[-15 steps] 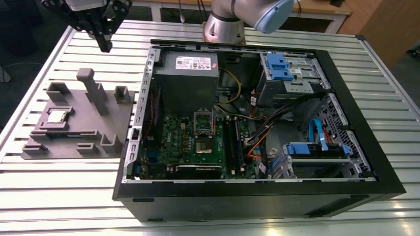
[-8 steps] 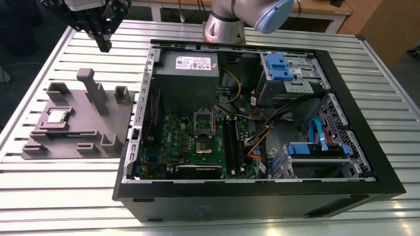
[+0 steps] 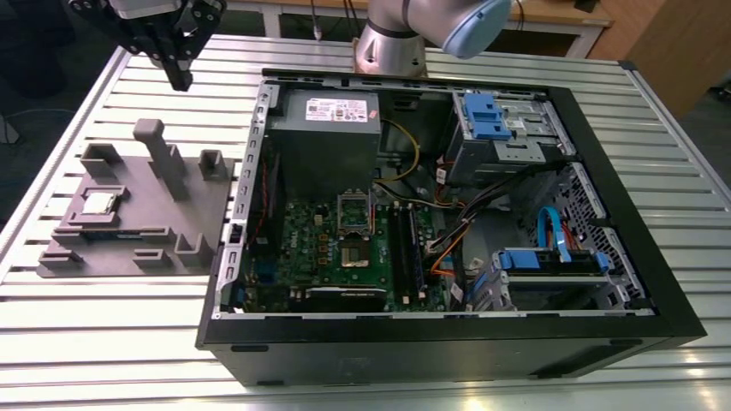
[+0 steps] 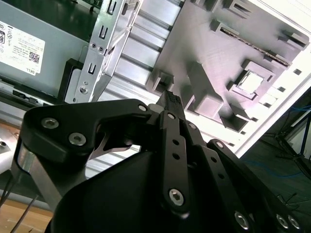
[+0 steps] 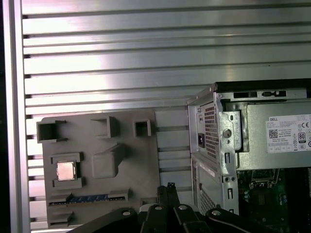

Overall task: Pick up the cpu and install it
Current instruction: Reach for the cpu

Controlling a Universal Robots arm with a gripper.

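Cpu (image 3: 101, 203) is not yet in the hand (image 3: 180, 81), which hangs empty, fingers pressed together, over the surface (image 3: 103, 342) just past the fixture (image 3: 137, 244). The chip lies silver side up in a square recess there, likely to keep it squared for a grasp. The open case (image 3: 457, 347) and its socket (image 3: 355, 211) wait alongside

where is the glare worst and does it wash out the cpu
Exterior view: the table glares white along its near edge, while the cpu reads fine. Second wrist view: the cpu top is nearly blown out white. First wrist view: the cpu is bright but its outline holds.
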